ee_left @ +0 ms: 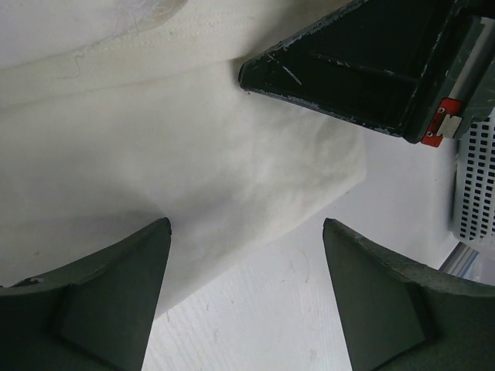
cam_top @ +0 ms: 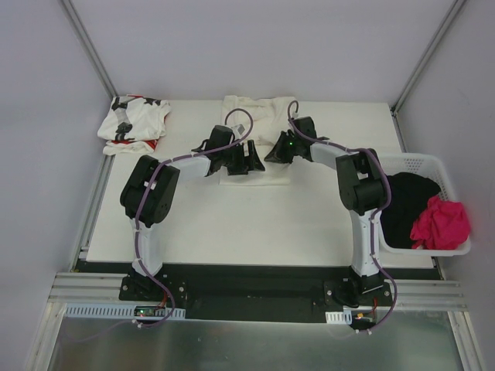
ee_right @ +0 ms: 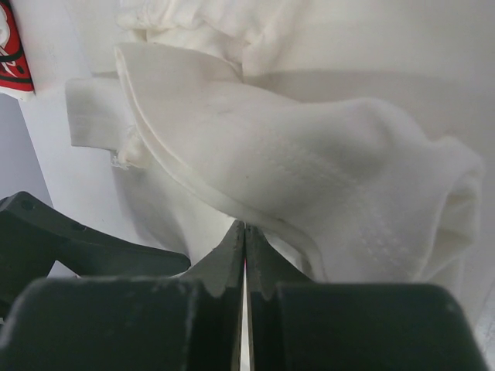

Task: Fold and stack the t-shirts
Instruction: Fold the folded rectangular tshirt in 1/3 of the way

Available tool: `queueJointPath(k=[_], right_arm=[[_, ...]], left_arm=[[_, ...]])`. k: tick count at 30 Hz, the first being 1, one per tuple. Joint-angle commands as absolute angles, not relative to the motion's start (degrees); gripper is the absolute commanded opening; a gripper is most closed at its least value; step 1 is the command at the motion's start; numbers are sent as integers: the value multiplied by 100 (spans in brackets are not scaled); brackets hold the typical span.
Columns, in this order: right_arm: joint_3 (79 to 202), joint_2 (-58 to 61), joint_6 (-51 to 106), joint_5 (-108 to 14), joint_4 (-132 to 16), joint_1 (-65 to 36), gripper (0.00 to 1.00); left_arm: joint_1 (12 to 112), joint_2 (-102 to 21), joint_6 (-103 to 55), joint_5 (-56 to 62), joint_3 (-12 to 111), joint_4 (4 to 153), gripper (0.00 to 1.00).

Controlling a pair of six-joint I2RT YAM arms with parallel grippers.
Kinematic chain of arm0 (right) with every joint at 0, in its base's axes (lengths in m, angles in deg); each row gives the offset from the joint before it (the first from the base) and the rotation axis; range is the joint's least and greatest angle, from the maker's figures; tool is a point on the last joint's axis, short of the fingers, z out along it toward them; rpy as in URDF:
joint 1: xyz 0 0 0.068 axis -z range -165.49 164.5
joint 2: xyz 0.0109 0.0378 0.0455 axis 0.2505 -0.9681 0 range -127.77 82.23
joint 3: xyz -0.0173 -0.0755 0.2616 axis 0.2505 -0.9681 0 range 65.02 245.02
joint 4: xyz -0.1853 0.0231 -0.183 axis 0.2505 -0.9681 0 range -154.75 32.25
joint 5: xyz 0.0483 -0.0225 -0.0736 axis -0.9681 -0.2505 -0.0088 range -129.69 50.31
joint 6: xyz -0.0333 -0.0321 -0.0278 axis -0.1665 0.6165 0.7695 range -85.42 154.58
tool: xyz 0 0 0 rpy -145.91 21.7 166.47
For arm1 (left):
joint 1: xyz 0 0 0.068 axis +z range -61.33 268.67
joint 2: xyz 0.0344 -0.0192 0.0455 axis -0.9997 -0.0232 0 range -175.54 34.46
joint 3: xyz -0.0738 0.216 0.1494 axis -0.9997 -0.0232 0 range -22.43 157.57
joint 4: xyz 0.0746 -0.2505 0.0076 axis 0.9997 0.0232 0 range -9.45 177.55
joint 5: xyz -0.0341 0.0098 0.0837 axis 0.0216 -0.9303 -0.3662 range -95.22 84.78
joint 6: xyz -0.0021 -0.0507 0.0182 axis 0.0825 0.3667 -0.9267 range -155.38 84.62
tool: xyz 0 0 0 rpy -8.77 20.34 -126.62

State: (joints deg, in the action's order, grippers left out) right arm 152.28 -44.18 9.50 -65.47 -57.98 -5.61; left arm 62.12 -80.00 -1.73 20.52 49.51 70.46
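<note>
The left gripper is standing with its 2 fingers spread wide apart, gripping nothing. It is hovering low over the near edge of the cream-white t-shirt; cloth is lying under the left finger and the gap, bare table under the right finger.

The right gripper is holding its 2 fingers pressed together, no gap showing. Its tips are meeting the hem of the cream-white t-shirt, which is rising just ahead of them in a bunched fold. Whether any cloth is being pinched between the tips cannot be told.

In the top view, the left gripper and right gripper are pointing toward each other, close together, over the near part of the cream-white t-shirt, which is lying at the far centre of the table. The star-print t-shirt is lying folded at the far left corner, well apart from both grippers. The basket is sitting at the right edge.
</note>
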Motion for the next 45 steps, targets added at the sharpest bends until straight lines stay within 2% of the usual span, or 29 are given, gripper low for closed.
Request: queueJointPath(k=[1, 28, 33, 40, 45], right_arm=[[15492, -4486, 891, -6588, -5749, -492, 1], [19404, -6130, 1234, -6288, -7577, 255, 4], [18378, -5121, 1375, -6289, -7297, 308, 4], [15446, -3320, 1085, -6587, -6269, 194, 4], [14957, -3176, 1050, -6755, -6004, -52, 4]], left_arm=[[6221, -8076, -128, 2282, 5008, 6974, 78], [6177, -8059, -57, 2238, 4639, 6851, 77], [6169, -8015, -66, 2229, 4674, 6851, 77], [6177, -7997, -154, 2185, 4876, 6851, 77], [6177, -7997, -242, 2150, 5034, 6938, 77]])
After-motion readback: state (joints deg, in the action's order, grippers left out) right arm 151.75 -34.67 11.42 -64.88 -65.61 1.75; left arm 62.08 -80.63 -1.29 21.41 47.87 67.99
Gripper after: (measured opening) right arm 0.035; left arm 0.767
